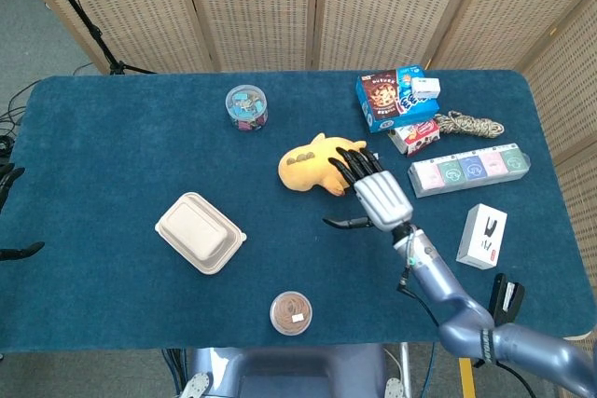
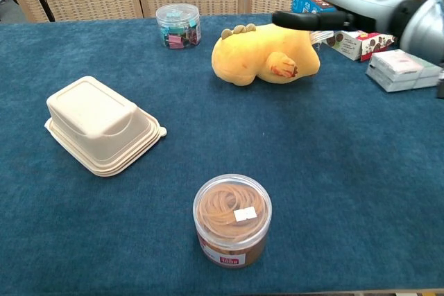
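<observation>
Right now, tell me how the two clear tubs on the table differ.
The far tub holds mixed-colour clips; the near tub holds tan rubber bands. The far tub stands by the back edge, left of the yellow plush; the near tub stands alone at the front edge. Both are round, clear, lidded and upright.

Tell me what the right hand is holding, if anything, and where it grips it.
Nothing is held. The right hand hovers open above the yellow plush toy.
</observation>
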Available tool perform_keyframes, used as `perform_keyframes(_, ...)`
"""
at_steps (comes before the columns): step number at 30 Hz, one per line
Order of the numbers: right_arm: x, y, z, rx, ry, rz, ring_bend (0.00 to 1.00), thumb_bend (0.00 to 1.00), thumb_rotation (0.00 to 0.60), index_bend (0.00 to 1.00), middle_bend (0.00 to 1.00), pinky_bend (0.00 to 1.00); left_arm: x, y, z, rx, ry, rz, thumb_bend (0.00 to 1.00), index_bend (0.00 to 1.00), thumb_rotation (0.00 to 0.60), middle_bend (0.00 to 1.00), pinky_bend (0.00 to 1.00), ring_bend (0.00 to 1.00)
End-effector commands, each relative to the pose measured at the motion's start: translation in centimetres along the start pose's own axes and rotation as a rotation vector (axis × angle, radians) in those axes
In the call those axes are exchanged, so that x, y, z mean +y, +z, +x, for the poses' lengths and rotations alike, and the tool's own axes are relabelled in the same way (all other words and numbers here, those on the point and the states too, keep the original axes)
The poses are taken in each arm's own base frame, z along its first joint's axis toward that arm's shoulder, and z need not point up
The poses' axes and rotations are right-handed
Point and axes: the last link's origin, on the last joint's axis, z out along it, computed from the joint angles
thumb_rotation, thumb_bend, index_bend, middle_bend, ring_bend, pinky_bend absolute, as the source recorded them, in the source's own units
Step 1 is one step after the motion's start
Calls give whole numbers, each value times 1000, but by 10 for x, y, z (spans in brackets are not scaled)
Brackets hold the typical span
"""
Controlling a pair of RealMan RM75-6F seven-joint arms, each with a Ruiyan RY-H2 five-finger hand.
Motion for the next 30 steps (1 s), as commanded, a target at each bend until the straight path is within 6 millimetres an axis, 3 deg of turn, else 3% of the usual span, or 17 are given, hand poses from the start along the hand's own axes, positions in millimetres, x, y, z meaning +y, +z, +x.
perform_keyframes(1,-22,40,-9,4,9,12,0,0,0,0,0,0,-2,5,1,-2,-8,15,0,0,600,0,0,0)
perform_keyframes(7,-45,82,-25,-23,20,15,0,0,0,0,0,0,-4,10,4,-4,-21,34,0,0,600,0,0,0)
perform_keyframes(13,-43,116,-32,-18,-4,-57,0,0,0,0,0,0,-7,12,9,13,-32,34,0,0,600,0,0,0)
perform_keyframes(23,-62,151,-42,-33,11,-102,0,0,0,0,0,0,-9,20,10,6,-34,46,0,0,600,0,0,0)
perform_keyframes(30,-73,160,-59,-70,24,-110,0,0,0,0,0,0,-7,24,7,-8,-24,53,0,0,600,0,0,0)
